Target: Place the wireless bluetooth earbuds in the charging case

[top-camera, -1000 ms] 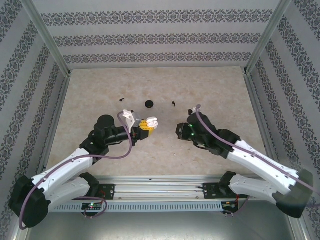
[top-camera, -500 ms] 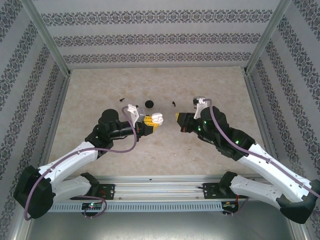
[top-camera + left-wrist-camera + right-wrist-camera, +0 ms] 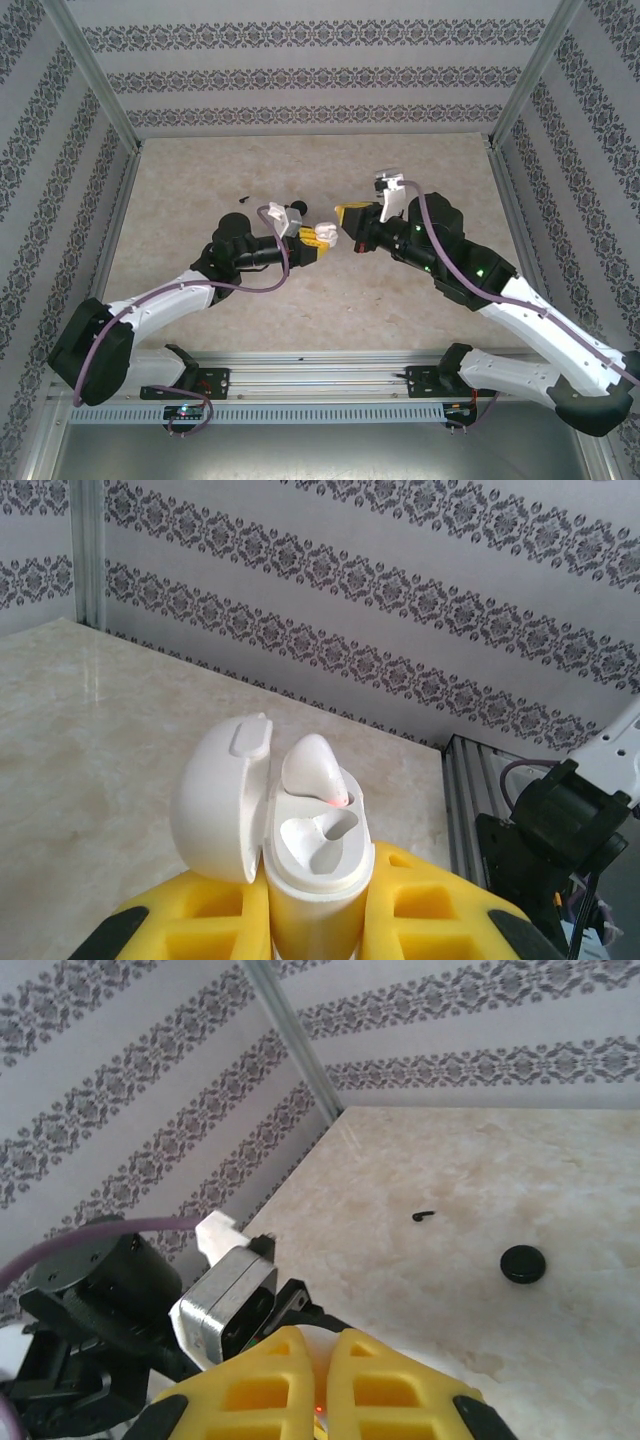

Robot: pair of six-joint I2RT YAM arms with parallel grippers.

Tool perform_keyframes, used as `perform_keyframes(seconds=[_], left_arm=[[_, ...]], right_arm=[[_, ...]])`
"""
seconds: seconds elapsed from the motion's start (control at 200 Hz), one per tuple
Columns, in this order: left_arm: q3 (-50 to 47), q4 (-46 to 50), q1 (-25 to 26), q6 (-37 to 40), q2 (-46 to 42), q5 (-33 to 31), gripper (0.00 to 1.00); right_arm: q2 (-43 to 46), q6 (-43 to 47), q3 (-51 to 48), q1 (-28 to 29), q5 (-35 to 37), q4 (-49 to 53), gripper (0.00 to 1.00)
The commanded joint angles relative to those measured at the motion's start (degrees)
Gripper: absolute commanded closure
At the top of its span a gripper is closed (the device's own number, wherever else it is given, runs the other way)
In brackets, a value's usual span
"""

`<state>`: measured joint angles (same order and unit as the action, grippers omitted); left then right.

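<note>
Now both arms have swung inward. The right gripper, jaws shut, on what cannot be told, sits just at 2 o'clock of the charging case. The left gripper clamps the case, lid open. One earbud is seated and the near socket is empty, so insertion looks close.

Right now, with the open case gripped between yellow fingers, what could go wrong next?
1. The right fingers, close by, might bump the open lid shut.
2. The earbud stands proud of the charging case; a nudge could dislodge it.
3. Pushing could tilt the case in the left fingers.
</note>
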<state>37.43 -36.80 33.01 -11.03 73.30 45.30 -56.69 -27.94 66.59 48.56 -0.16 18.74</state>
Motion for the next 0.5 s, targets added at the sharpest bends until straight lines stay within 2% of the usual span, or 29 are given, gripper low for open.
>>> perform_keyframes(seconds=[0.0,0.495], left_arm=[[2.3,-5.9,0.3,-1.7,-0.4,1.9,0.88],[-0.7,-0.7,0.4,0.1,-6.1,0.7,0.88]], right_arm=[[-0.9,3.9,-0.4,1.2,-2.8,-5.0,0.93],[-4.3,7.2,-3.6,2.5,-2.0,-5.4,0.93]])
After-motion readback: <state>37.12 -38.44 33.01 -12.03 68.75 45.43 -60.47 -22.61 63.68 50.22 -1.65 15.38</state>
